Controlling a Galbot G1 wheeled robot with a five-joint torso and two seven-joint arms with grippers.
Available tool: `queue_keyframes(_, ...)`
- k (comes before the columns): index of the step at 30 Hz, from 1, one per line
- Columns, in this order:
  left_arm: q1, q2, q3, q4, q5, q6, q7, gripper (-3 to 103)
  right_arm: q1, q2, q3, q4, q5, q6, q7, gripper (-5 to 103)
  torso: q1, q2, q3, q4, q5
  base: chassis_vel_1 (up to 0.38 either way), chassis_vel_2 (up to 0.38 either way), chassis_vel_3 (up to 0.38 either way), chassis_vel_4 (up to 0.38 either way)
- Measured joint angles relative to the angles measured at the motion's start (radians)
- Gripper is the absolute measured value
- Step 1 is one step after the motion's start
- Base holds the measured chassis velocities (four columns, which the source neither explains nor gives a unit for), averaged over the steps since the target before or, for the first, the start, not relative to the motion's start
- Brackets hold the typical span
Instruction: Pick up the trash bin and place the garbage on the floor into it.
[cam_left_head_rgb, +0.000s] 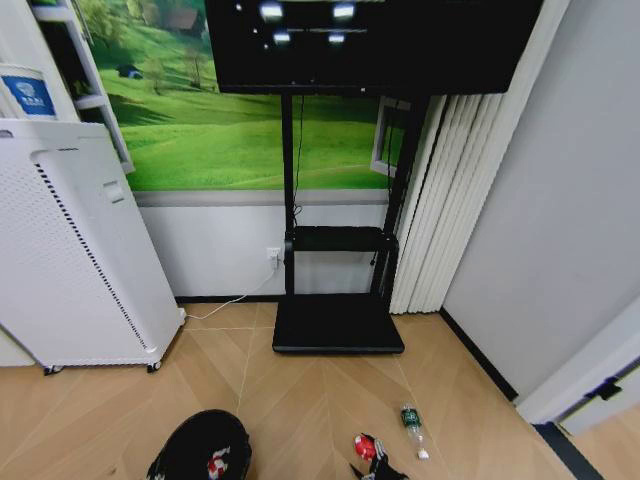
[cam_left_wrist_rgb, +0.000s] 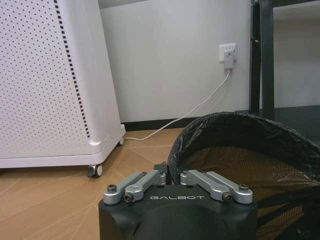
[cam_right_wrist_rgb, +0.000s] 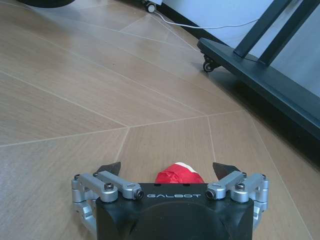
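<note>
The bin (cam_left_head_rgb: 200, 447) is clamped at its rim by the left gripper (cam_left_wrist_rgb: 172, 176), one piece (cam_left_head_rgb: 217, 464) inside. The right gripper (cam_right_wrist_rgb: 167, 169), spread wide, straddles a red piece (cam_right_wrist_rgb: 178, 174); the bottle (cam_left_head_rgb: 412, 425) lies beside it.

trash bin (cam_left_head_rgb: 200, 447): showing black, a red-and-white piece lying inside
bin liner (cam_left_wrist_rgb: 240, 131): looking glossy black
garbage piece (cam_right_wrist_rgb: 178, 175): showing red with a white patch
bottle (cam_left_head_rgb: 412, 424): appearing clear, wearing a green label
appliance (cam_left_head_rgb: 70, 260): showing white, dotted with perforations
floor (cam_right_wrist_rgb: 100, 100): showing light wood
TV stand base (cam_left_head_rgb: 338, 324): showing black
</note>
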Motion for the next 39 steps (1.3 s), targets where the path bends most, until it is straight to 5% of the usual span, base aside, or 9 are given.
queue_keyframes(4,-0.006,-0.002,0.011,0.000,-0.001,-0.001,-0.001,7,0.008,0.001,-0.001,-0.017,0.014,0.000,-0.019,102,0.000,0.000,0.000,0.0001,0.0001,0.000,0.000,0.000,0.000)
queue_keyframes(19,-0.016,-0.003,0.030,-0.002,-0.004,0.000,-0.004,7,0.007,-0.015,0.013,-0.027,0.035,0.000,-0.057,48,0.000,0.000,0.000,0.0000,-0.0005,0.000,0.000,0.000,0.000)
queue_keyframes(29,-0.030,0.014,0.034,-0.001,-0.016,0.010,-0.009,7,-0.018,-0.047,0.036,0.011,0.037,0.000,-0.058,37,0.000,0.000,0.000,0.0001,0.0001,0.000,0.000,0.000,0.000)
queue_keyframes(39,-0.065,0.038,0.047,0.002,-0.048,0.042,-0.037,7,-0.056,-0.172,0.096,0.206,0.105,-0.005,-0.020,22,0.000,0.000,0.000,-0.0002,0.0000,0.000,0.000,0.000,0.000)
